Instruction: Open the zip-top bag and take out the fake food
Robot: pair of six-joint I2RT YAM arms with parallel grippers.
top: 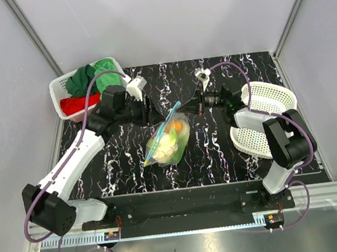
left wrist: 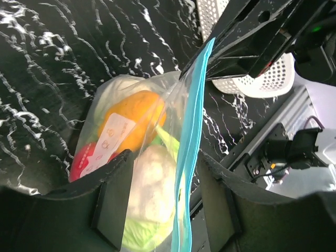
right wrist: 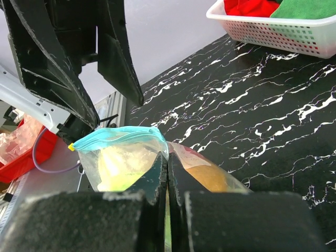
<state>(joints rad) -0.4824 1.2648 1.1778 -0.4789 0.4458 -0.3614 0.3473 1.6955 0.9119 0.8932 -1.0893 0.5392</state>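
We logged the zip-top bag at the middle of the table, fake food inside; its zip strip ran near-left to far-right. The right gripper pinched the far end; the left gripper gaped astride the strip.

Robot test cell in a lab, not a home or shop. Blank pale walls close in three sides, held by bare aluminium posts. My left arm and right arm are bolted to a slotted metal rail at the near edge of a black marble-print table. Purple cable hangs loose past the edge. Off the table is a red bin of crinkled clear plastic.
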